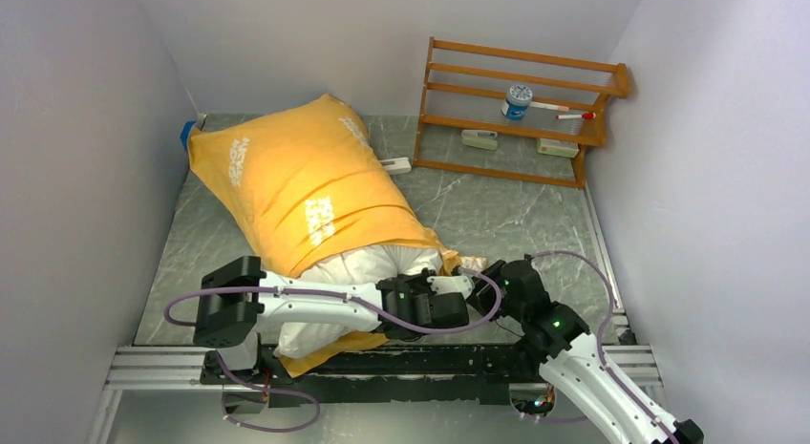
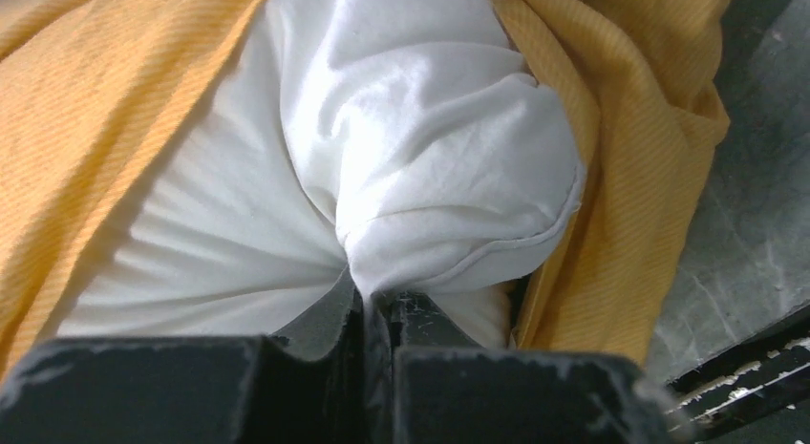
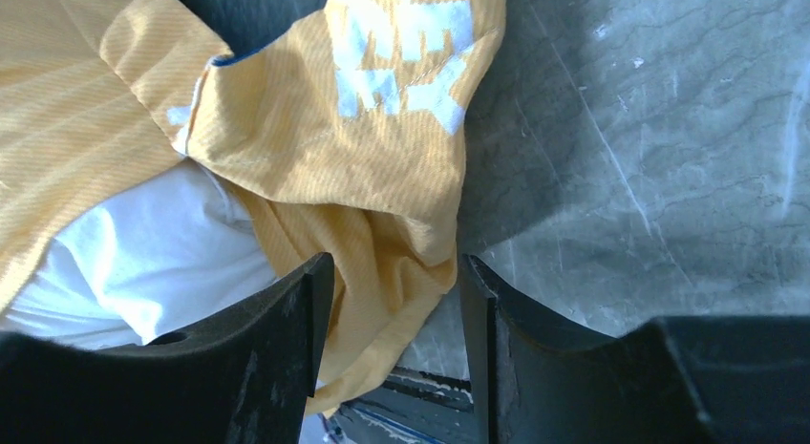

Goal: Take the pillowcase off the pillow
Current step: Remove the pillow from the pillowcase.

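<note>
One plump white pillow (image 1: pixel 368 267) lies diagonally on the grey marbled tabletop (image 1: pixel 516 215). Its near end bulges out of one orange-yellow lettered fabric pillowcase (image 1: pixel 287 181) at the tabletop's near edge. The left gripper (image 2: pixel 368 296) is pressed together, pinching a fold of the pillow. The right gripper (image 3: pixel 392 267) is spread, with the pillowcase hem between its fingers. Bare tabletop lies to the right.

White links (image 1: pixel 315 308), black joints (image 1: pixel 229 308), purple cables (image 1: pixel 168 310), green LEDs (image 1: pixel 555 323); left pincer (image 2: pixel 368 293) black.
</note>
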You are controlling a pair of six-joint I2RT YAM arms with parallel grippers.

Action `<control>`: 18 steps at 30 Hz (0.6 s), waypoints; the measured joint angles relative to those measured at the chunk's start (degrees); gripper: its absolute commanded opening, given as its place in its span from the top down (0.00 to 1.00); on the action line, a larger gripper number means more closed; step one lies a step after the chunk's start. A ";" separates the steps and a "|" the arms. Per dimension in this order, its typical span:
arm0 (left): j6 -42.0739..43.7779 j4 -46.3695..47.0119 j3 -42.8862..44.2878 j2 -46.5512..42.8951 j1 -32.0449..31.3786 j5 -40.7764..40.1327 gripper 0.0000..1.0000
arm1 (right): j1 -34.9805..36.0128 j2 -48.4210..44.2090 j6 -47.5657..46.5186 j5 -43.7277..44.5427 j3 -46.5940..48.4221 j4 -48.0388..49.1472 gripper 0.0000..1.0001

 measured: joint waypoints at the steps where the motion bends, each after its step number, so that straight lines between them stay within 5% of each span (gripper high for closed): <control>1: -0.50 -0.07 0.00 -0.26 0.00 0.02 0.95 | -0.02 0.33 -0.33 -0.48 0.00 0.17 0.43; 18: -8.04 -3.32 3.45 -16.85 9.79 12.98 0.95 | -0.07 18.58 -20.15 -25.55 9.60 22.71 0.36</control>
